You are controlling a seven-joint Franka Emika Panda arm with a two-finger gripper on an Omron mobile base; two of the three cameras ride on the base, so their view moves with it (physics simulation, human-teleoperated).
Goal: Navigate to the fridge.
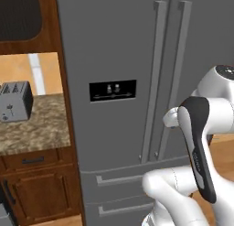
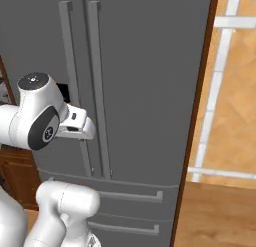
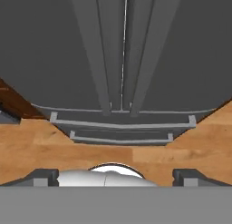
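Wooden floor (image 3: 41,141) meets the fridge (image 1: 114,51) squarely ahead; arrival looks nearly done, perhaps only a final nudge. Hand (image 3: 116,175) fingers apart, empty.

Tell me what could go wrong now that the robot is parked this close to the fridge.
The folded arm sits right in front of the fridge handles, so driving further forward could bump them. The open gripper points down at the wood floor before the bottom drawers, so a low swing may clip them.
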